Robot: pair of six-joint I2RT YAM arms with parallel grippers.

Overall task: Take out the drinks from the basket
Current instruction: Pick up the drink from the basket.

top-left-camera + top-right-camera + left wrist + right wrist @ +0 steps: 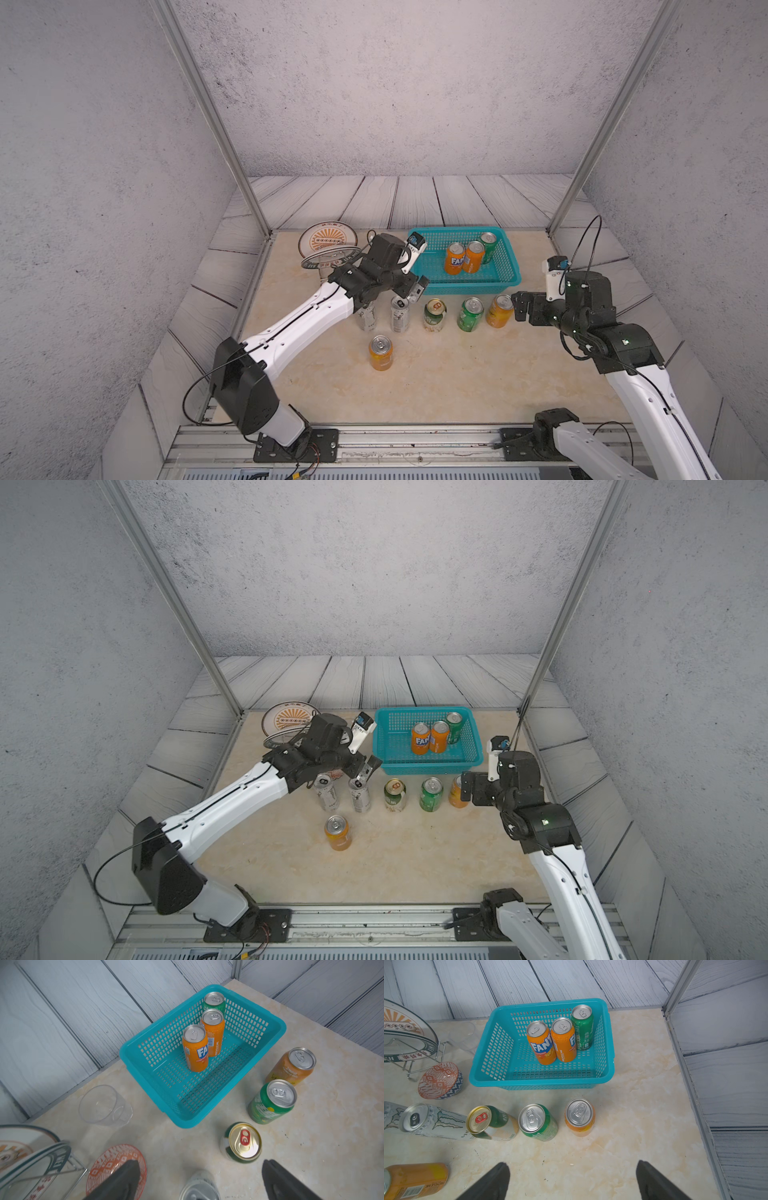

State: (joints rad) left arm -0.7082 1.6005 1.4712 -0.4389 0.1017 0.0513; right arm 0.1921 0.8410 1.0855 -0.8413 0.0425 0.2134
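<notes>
Up top I can't make out the clear cup [105, 1103]; left wrist view shows it near the basket [182, 1123]; left gripper [199, 1169] and right gripper [572, 1164] both spread, empty.

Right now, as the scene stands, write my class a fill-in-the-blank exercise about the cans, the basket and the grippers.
1. The teal basket holds ___ cans.
2. In it, the rear can is ___, the other two orange.
3. Outside it, ___ cans stand on the table.
4. The left gripper and the right gripper are both ___.

Missing words: three; green; six; open.
</notes>
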